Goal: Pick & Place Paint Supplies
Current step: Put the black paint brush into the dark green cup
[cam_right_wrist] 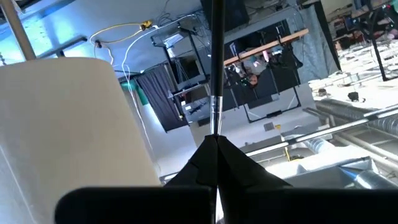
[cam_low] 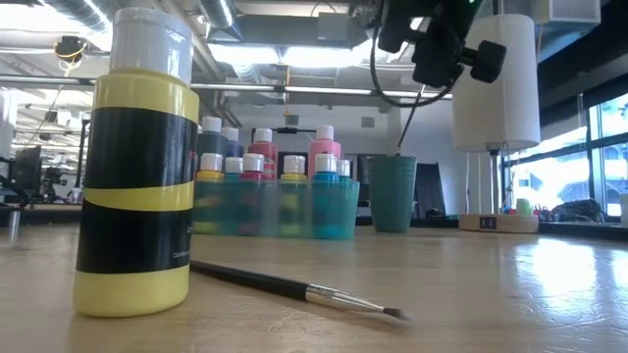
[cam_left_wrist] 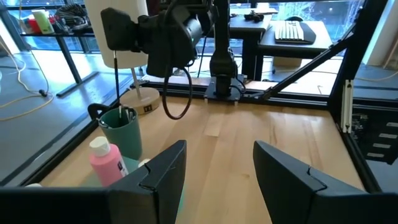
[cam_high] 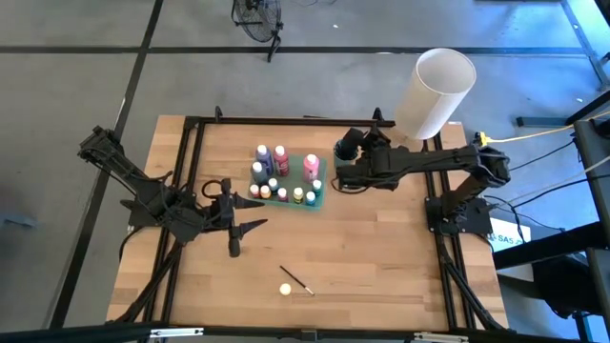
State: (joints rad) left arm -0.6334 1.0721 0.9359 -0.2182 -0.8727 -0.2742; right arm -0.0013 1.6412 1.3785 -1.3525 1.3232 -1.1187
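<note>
My right gripper (cam_high: 351,145) is shut on a thin dark-handled brush (cam_left_wrist: 117,81) over the dark teal cup (cam_left_wrist: 122,134) at the back of the table. The brush hangs down with its lower end in the cup's mouth. Left of the cup, a teal tray (cam_high: 291,198) holds several white-capped paint bottles (cam_high: 280,154). A yellow bottle (cam_high: 285,288) stands on its base near the front edge, and a second brush (cam_high: 296,280) lies flat beside it. My left gripper (cam_high: 235,227) hovers open left of the tray, with nothing between its fingers. My right gripper pinches the brush between its two fingertips, close to the metal ferrule (cam_right_wrist: 215,115). The dark handle (cam_right_wrist: 216,43) runs on past the fingers. The brush hangs nearly upright below the gripper, clear of the table. Its lower end (cam_left_wrist: 118,113) is in the cup's mouth.
A big white cylinder (cam_high: 434,90) stands on a wooden base behind the cup, close to my right arm. A black frame (cam_high: 191,171) runs round the table's edges. Bare wood (cam_high: 381,257) lies between the tray and the front edge.
</note>
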